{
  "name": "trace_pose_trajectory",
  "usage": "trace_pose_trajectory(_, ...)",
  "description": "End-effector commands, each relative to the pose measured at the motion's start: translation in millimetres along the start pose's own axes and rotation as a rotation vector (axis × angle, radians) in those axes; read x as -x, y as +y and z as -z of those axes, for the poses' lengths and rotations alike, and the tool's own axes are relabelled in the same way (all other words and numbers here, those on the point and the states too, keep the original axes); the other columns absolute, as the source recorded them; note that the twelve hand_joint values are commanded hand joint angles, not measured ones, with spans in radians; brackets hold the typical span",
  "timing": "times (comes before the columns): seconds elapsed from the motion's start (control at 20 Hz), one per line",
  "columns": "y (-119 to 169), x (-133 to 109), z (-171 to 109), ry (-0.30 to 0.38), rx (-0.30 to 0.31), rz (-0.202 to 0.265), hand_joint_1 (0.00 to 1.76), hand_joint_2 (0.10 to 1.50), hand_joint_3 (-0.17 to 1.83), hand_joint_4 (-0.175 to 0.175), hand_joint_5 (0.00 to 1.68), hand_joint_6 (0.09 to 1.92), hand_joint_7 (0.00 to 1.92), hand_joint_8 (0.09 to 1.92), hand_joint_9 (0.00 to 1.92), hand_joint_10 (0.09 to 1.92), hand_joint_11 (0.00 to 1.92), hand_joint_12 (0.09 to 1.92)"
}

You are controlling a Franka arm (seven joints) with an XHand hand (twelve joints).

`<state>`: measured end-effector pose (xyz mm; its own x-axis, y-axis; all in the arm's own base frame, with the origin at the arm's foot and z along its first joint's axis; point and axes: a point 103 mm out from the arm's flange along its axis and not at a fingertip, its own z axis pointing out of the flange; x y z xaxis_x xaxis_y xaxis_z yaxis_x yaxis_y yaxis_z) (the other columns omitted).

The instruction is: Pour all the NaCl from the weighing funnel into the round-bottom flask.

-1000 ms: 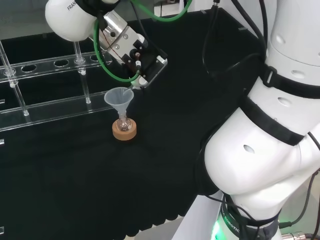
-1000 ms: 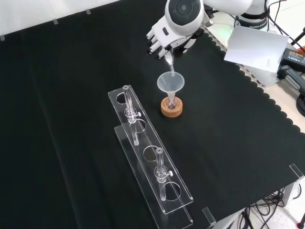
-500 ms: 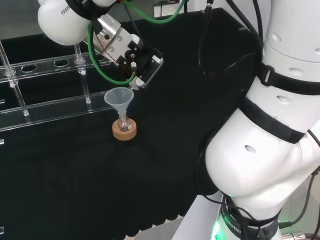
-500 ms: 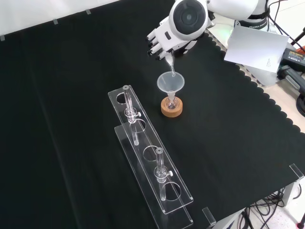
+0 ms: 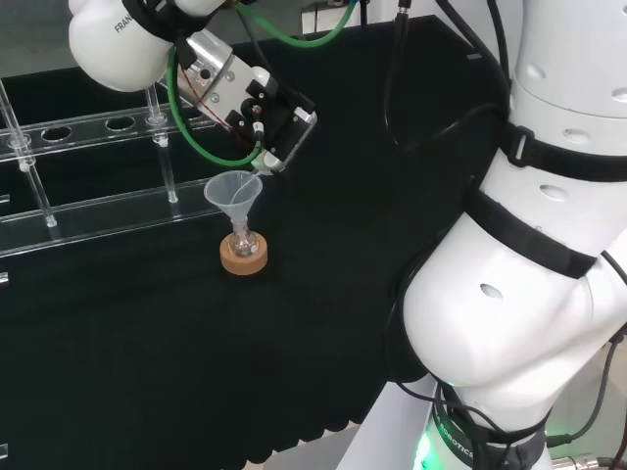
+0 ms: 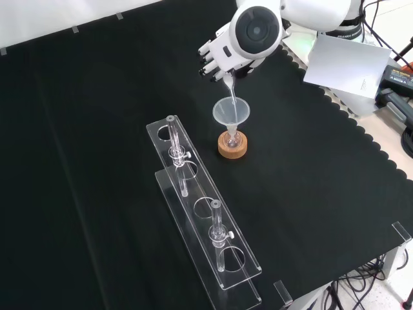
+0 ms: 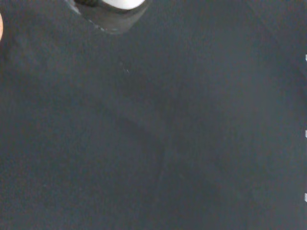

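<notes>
While the pour looked to be under way, the scene in the front view ran, from left to right, from the clear tube rack (image 6: 205, 223) lying along the black worktop (image 6: 90, 161), past the hand (image 6: 219, 57) at the top, to the cork stand (image 6: 232, 145) just right of the rack. The fingers (image 6: 210, 64) were curled round the upper end of the weighing funnel (image 6: 230, 90), a thin clear piece that hung steeply, its spout dipping into the mouth of the clear conical funnel (image 6: 231, 112). That funnel sat in the neck of the small round-bottom flask (image 6: 232, 137), which rested on the stand. In the head view the same stack stood left of centre, the weighing funnel's tip (image 5: 257, 172) at the conical funnel's rim (image 5: 232, 186), well left of the arm's big white links (image 5: 509, 294). Whether any NaCl remained in the weighing funnel could not be told. The weighing funnel seemed very light, stiff, smooth and likely brittle, so it probably slips easily; holding it at the wide upper end, away from the spout, looked right. The flask and funnel stack appeared top-heavy on its ring, so a sideways nudge from the spout could tip it.
</notes>
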<state>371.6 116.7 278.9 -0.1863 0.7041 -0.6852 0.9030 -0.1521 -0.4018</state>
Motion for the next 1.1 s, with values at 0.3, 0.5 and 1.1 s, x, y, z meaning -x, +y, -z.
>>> trace_pose_trajectory(0.3, 1.7, 2.0, -2.4, -0.052, -0.001, -0.010, 1.13, 1.04, -0.17, 0.175, 1.38, 0.35, 0.51, 0.64, 0.89, 0.31, 0.72, 1.08)
trace_pose_trajectory(0.5, 2.4, -0.4, 2.5, -0.063, 0.001, -0.008, 1.13, 1.04, -0.17, 0.175, 1.38, 0.35, 0.51, 0.63, 0.89, 0.31, 0.73, 1.08)
trace_pose_trajectory(1.1, 1.6, -2.6, 7.9, -0.099, 0.003, -0.014, 1.13, 1.04, -0.17, 0.175, 1.37, 0.36, 0.50, 0.64, 0.89, 0.31, 0.73, 1.08)
